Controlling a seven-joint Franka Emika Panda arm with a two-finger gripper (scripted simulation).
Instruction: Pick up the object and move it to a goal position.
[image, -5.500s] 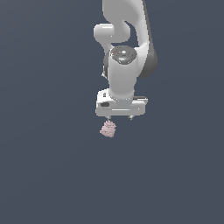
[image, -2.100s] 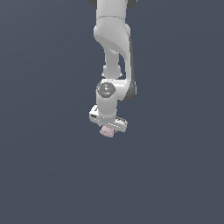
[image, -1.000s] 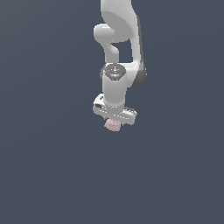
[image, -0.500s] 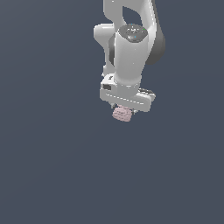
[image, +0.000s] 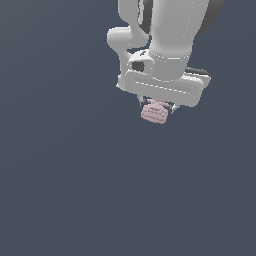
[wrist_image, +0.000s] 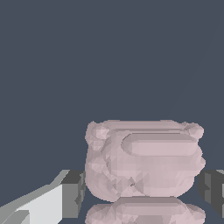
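The object (image: 154, 112) is a small pale pink ridged blob. It hangs under the white arm's hand in the exterior view, clear of the dark grey surface. My gripper (image: 156, 106) is shut on it; the hand's body hides most of the fingers there. In the wrist view the object (wrist_image: 144, 159) fills the space between the two dark finger pads (wrist_image: 72, 194), one on each side, both touching it.
The white arm (image: 172, 45) comes down from the top of the exterior view. A plain dark grey surface (image: 65, 180) lies all around and below.
The arm has risen and moved toward the exterior view's right and closer to the camera, carrying the pink object. The grip has stayed shut on it.
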